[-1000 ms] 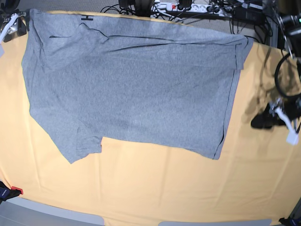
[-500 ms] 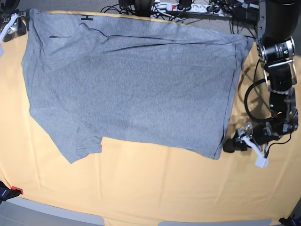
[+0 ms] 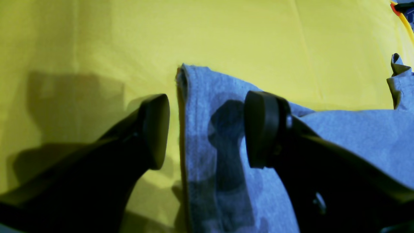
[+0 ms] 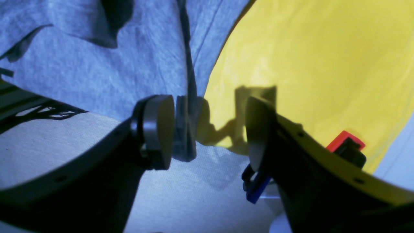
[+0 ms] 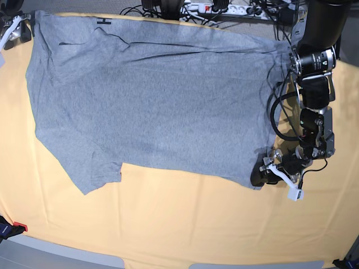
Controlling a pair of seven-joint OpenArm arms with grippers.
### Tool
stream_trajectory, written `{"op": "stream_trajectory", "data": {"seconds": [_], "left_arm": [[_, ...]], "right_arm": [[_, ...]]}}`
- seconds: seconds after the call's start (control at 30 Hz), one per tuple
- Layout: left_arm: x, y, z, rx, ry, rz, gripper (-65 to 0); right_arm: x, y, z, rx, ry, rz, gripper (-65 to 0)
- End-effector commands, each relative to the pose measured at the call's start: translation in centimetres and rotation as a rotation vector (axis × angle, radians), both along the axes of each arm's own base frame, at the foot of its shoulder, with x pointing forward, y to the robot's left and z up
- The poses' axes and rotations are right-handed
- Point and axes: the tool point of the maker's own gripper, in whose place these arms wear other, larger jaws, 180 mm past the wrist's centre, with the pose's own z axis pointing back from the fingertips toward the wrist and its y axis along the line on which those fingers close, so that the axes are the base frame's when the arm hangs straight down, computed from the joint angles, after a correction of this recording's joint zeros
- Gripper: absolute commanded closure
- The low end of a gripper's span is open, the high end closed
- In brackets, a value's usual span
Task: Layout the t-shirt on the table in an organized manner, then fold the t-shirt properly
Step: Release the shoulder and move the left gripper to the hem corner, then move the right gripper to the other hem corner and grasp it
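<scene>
The grey t-shirt (image 5: 151,106) lies spread out, plain side up, over the back half of the table (image 5: 185,224). My left gripper (image 5: 259,178) is down at the shirt's near right hem corner. In the left wrist view my left gripper (image 3: 207,129) is open, one finger over the hem corner (image 3: 200,106) and the other over the yellow cloth. My right gripper (image 5: 8,33) sits at the far left corner of the shirt. It stands open (image 4: 207,129), with a shirt edge (image 4: 187,123) hanging beside its left finger (image 4: 158,129).
Cables and a power strip (image 5: 213,8) run along the table's back edge. A red-tipped clamp (image 5: 17,226) sits at the front left edge, and is seen from above as the red clamp (image 4: 346,140). The left arm's column (image 5: 314,61) rises over the table's right side.
My left arm has swung in from the right side of the table and come down at the shirt's near right corner. The shirt and the right gripper have not moved.
</scene>
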Motion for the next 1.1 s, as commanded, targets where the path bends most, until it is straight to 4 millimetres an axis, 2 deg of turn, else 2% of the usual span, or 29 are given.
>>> {"op": "stream_trajectory", "data": {"seconds": [0.0,0.1,0.27,0.37,0.43,0.53,0.57,0.63,0.8,0.93,1.07], "left_arm": [[0.3,0.3,0.6,0.026,0.006,-0.014,-36.8],[-0.1,-0.6,0.8,0.002,0.006,-0.065,-36.4],[-0.6,-2.3,1.5,-0.081,0.012,-0.120,-28.0],[-0.5,-3.0,1.5,-0.050,0.017,-0.155,-27.2],[-0.4,-3.4,1.5,-0.038,0.016,-0.169,-21.5],[-0.1,-3.4,1.8,-0.044,-0.003,-0.161,-6.1],[0.0,-3.3,2.0,-0.047,-0.009,-0.157,-3.0],[0.1,-3.3,2.1,-0.050,-0.016,-0.153,-1.4],[0.2,-3.2,2.1,-0.043,-0.024,-0.149,0.0],[0.1,-3.0,1.6,-0.008,-0.014,-0.154,0.0],[0.1,-2.9,1.6,-0.008,-0.009,-0.148,0.0]], "right_arm": [[0.5,-0.3,0.8,-0.020,-0.020,0.013,-36.4],[0.6,-0.3,0.8,-0.016,-0.022,0.014,-36.4],[0.9,-0.2,0.9,-0.013,-0.040,0.015,-36.4],[1.3,-0.1,1.1,-0.006,-0.066,0.016,-36.4],[1.6,0.0,1.2,-0.002,-0.084,0.017,-36.4],[2.2,0.1,1.5,-0.003,-0.112,0.028,-36.4],[2.5,0.1,1.6,-0.008,-0.122,0.042,-36.4],[3.2,0.3,1.9,-0.007,-0.148,0.075,-36.4],[6.4,1.3,3.8,0.017,-0.317,0.128,-36.4],[9.7,2.2,6.7,0.060,-0.524,0.140,-36.2],[13.0,-0.1,8.9,-0.029,-0.649,0.030,-35.9]]}}
